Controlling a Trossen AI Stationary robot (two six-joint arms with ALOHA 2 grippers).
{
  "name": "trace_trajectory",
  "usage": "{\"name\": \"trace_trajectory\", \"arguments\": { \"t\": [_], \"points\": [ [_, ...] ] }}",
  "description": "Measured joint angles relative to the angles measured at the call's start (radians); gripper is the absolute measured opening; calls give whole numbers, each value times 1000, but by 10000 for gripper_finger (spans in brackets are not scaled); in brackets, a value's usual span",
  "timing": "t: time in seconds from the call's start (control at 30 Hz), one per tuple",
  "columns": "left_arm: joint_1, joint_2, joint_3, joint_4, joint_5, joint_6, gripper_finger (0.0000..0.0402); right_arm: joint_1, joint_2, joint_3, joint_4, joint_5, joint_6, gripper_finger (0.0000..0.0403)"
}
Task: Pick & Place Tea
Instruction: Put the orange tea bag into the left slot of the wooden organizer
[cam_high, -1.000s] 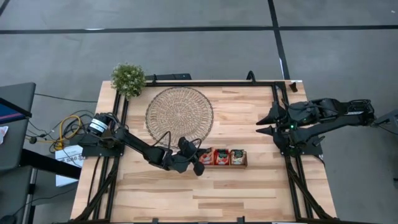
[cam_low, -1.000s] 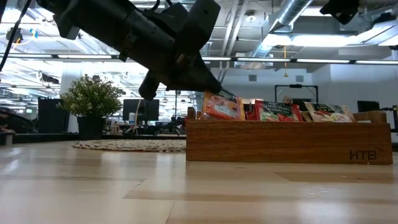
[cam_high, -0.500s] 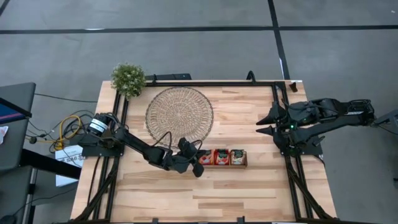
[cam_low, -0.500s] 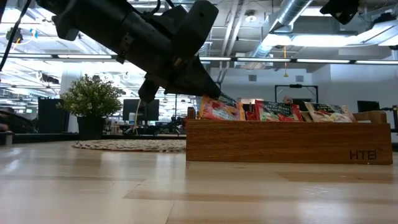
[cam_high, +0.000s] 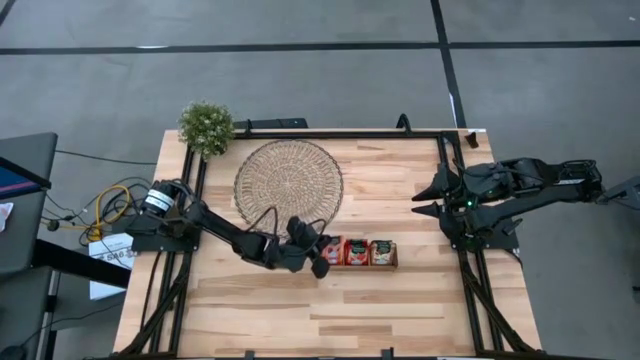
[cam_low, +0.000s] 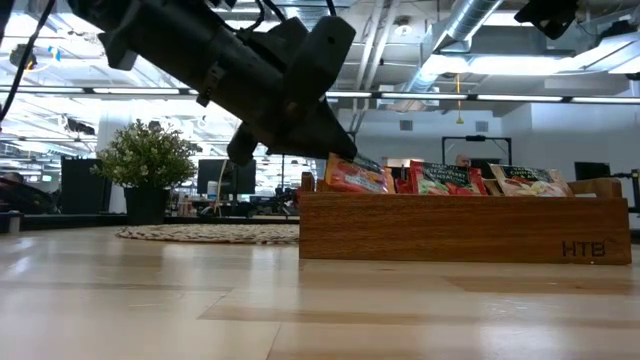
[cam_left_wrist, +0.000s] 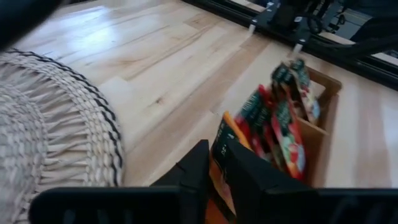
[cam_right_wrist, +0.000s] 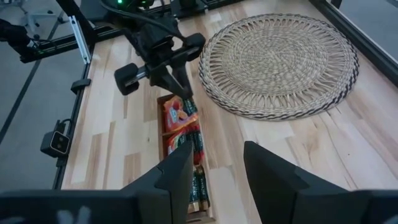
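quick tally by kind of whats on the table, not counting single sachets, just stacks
woven mat: 1
potted plant: 1
wooden tray: 1
tea sachet stacks in the tray, one per compartment: 3
robot arms: 2, with the left gripper at the tray's end stack and the right gripper parked at the table's right edge
total: 8

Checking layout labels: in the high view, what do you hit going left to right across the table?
Potted plant → round woven mat → left gripper at the tray's left end → wooden tray with tea sachets → right gripper, waiting at the table's right edge.
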Motion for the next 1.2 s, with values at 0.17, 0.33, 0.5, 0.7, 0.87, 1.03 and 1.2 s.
{"name": "trace_trajectory", "arguments": {
  "t": [0.17, 0.33, 0.5, 0.7, 0.87, 1.03, 1.2],
  "points": [
    [15, -1, 0, -24, 6, 2, 64, 0, 0, 0, 0, 0, 0, 138],
    [15, -1, 0, -43, 47, 2, 87, 0, 0, 0, 0, -1, -1, 137],
    [15, -1, 0, -43, 50, 1, 113, 0, 0, 0, 0, -1, -3, 139],
    [16, -5, 0, -37, 50, 11, 142, 0, 0, 0, 0, -2, -3, 141],
    [16, -63, 7, -27, 52, 26, 148, 0, 0, 0, 0, -4, -2, 137],
    [16, -88, 8, -19, 178, 25, 149, 0, 0, 0, 0, -4, -2, 139],
    [31, -84, 8, -44, 289, 28, 149, 0, 0, 0, 0, -4, -2, 137]
  ]
}}
